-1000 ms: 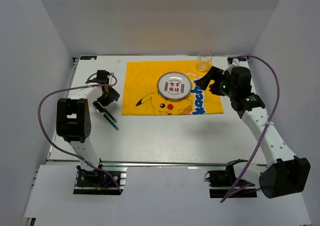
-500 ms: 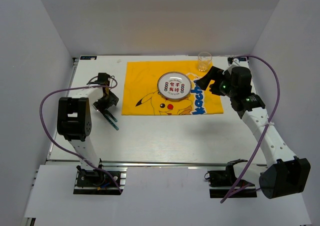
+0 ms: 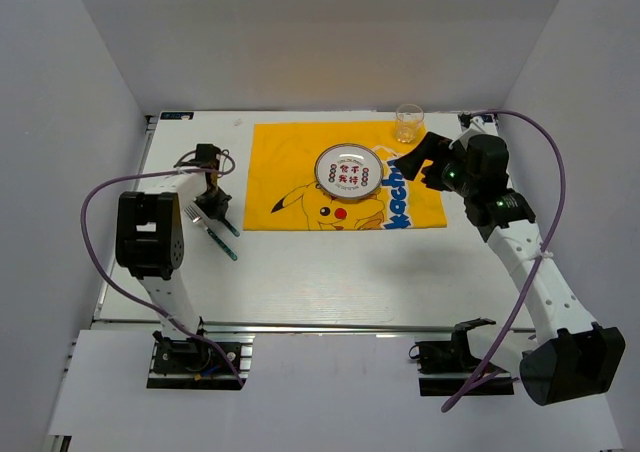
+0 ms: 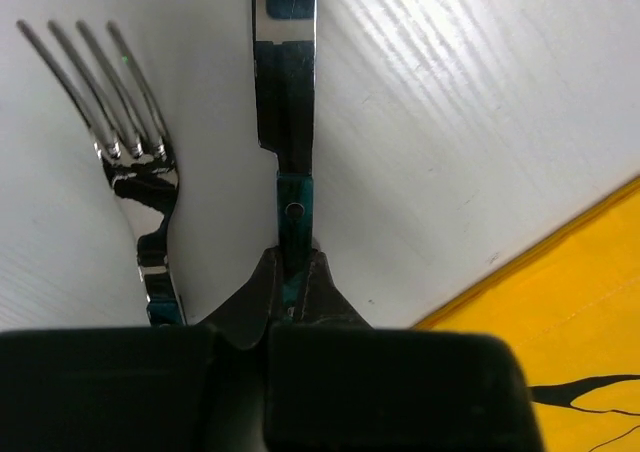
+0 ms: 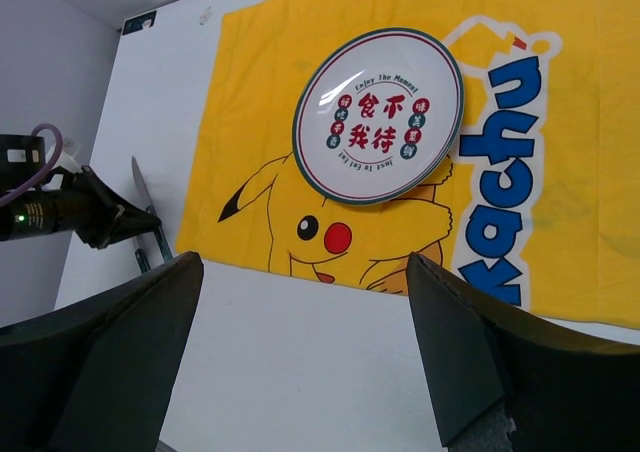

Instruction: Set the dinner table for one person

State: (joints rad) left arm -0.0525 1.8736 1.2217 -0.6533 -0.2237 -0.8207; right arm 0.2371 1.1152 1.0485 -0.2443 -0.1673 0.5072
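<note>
We start with the dinner table, the broad white top filling the floor of the booth, both arms rooted at its near rail. On its far middle lies the yellow cartoon placemat, flat and square to the edges. The right gripper hovers over the mat's right end, jaws spread wide and holding nothing. The left gripper is down on the bare table just left of the mat, clamped tight on the green handle of the knife. The round plate sits on the mat, near its centre. A clear glass stands at the mat's far right corner. The fork lies alongside the knife, close but apart.
</note>
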